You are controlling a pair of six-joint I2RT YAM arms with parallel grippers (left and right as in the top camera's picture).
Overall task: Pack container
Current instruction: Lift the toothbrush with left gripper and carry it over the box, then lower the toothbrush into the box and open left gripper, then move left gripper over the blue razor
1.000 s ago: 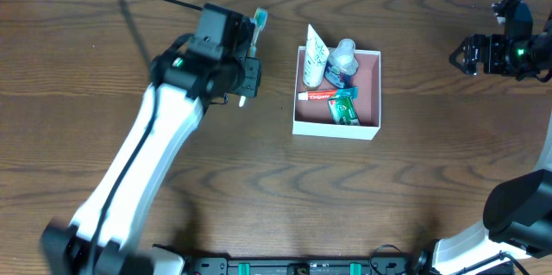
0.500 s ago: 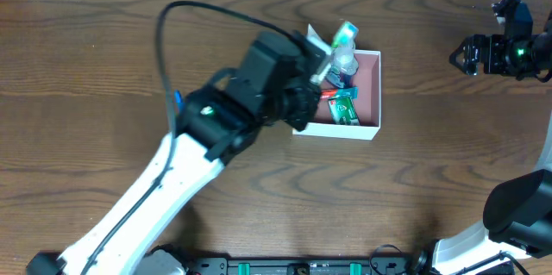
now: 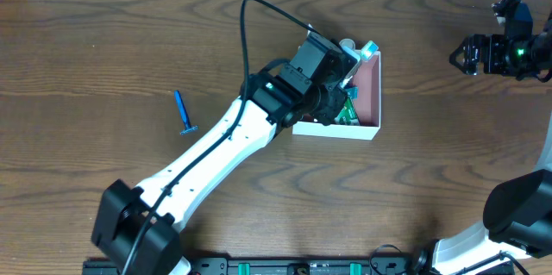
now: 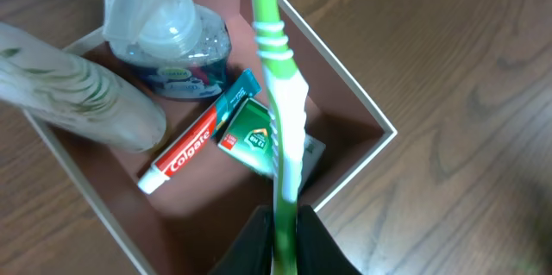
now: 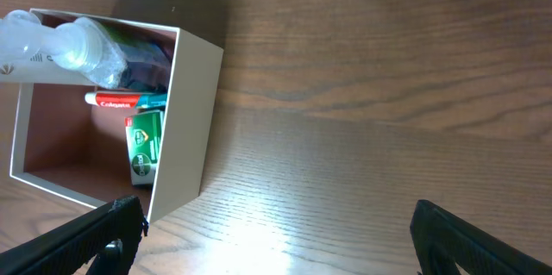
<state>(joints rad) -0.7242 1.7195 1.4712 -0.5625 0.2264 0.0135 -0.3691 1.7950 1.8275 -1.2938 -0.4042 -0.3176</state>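
The container (image 3: 371,94), a white-walled square box with a pink inside, sits right of the table's middle. It holds a red-and-white toothpaste tube (image 4: 185,150), a small green box (image 4: 248,137), a clear bottle (image 4: 172,51) and a white leaf-print tube (image 4: 78,94). My left gripper (image 4: 283,232) is shut on the handle of a green-and-white toothbrush (image 4: 278,94), held over the container. Seen from overhead, the left gripper (image 3: 343,75) covers the box's left side, with the toothbrush head (image 3: 366,49) above the far rim. My right gripper (image 5: 276,232) stands open and empty, well right of the container (image 5: 185,120).
A blue razor (image 3: 183,113) lies on the wood left of the left arm. The right gripper (image 3: 467,54) hovers near the table's far right edge. Bare wooden table lies between it and the box.
My left arm has swung right with the toothbrush, from left of the container to over it. The blue razor now shows on the table. The right arm has not moved.
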